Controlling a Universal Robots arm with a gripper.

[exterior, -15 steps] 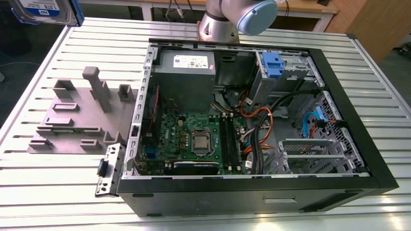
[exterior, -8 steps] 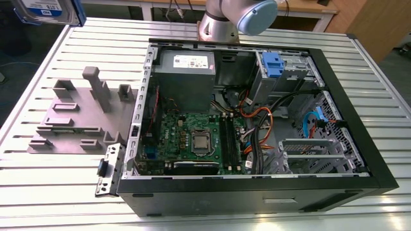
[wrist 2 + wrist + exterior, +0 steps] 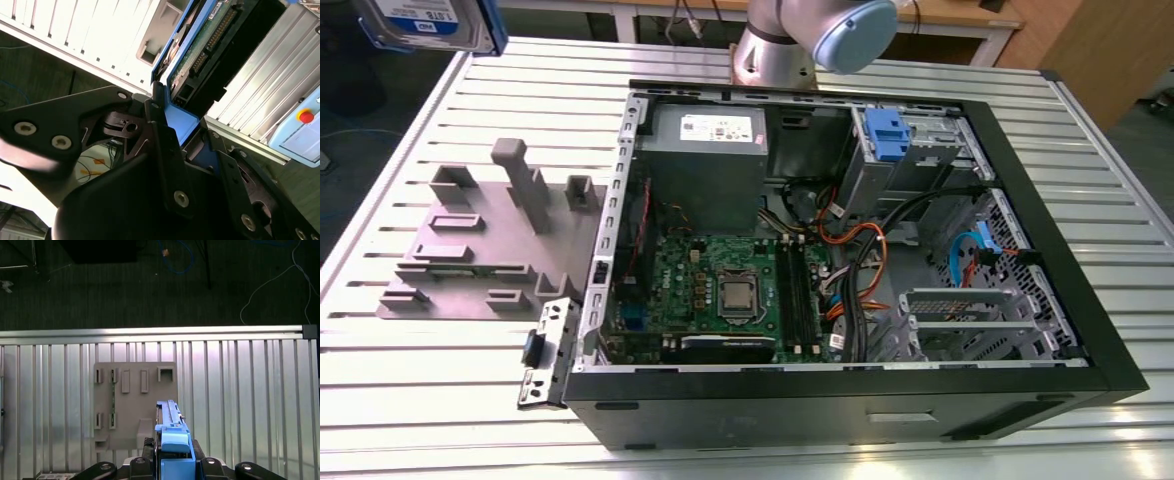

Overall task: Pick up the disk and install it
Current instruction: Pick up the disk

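The disk, a silver drive with a white-and-blue label in a blue carrier frame, hangs high above the table's far corner at the exterior view's left. In the first wrist view the disk stands edge-on above the grey stepped fixture, with my gripper shut on its blue frame. The second wrist view shows the disk's green circuit-board side and connector, and my gripper's black fingers clamp the blue carrier from both sides.
An open computer case lies on the slatted metal table, with a blue bracket on its drive bay at the far end. The grey fixture sits beside the case. The arm's base stands behind the case.
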